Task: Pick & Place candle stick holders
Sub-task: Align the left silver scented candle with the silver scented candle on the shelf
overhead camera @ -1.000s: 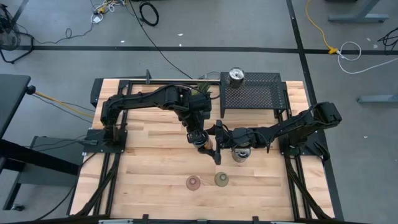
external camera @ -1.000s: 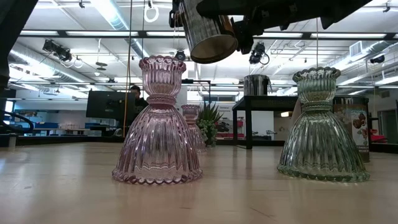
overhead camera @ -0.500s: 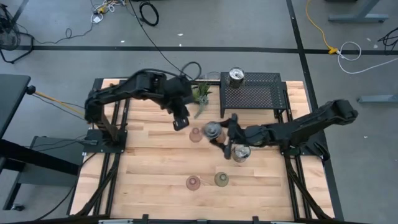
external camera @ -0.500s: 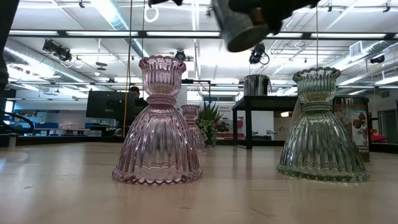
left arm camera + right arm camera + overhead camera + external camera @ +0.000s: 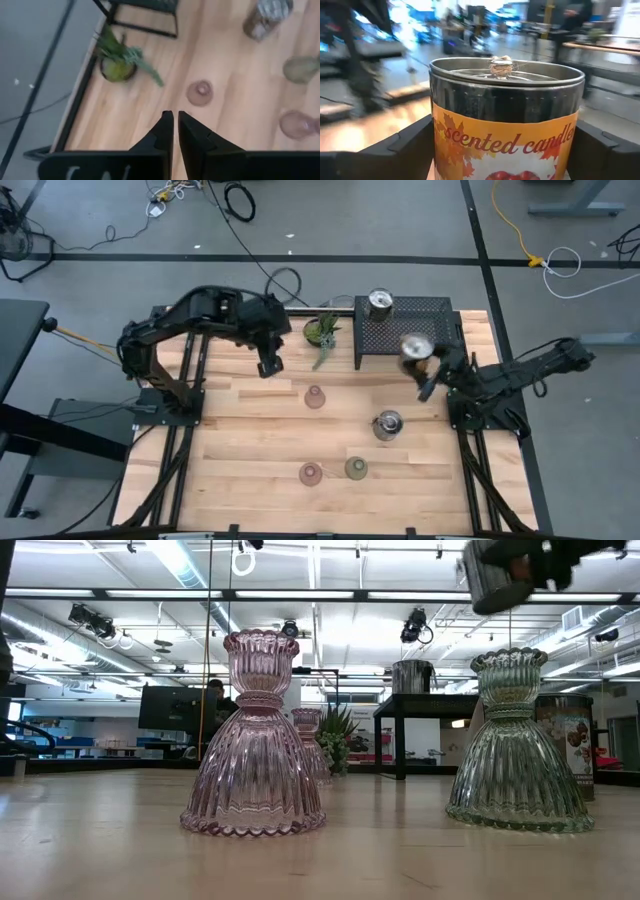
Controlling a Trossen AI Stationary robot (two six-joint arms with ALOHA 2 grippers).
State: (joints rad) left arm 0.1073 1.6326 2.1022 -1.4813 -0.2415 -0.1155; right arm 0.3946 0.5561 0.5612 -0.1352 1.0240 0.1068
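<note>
Right gripper (image 5: pixel 428 370) clamping silver candle tin (image 5: pixel 414 346) aloft at mesh rack (image 5: pixel 405 328) edge, right of centre; rim-clip or topple risk; left gripper (image 5: pixel 269 365) clenched empty, upper left.

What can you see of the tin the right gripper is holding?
The tin is a round, shiny silver metal can with a lid set inside the rim; a small knob tied with twine stands on the lid. An orange paper label with autumn leaves reads "scented candle". It sits upright, clamped on both sides between the right gripper's dark fingers, which alone touch it. It is held in the air, clear of the tabletop, beside the near right corner of the black mesh rack.
</note>
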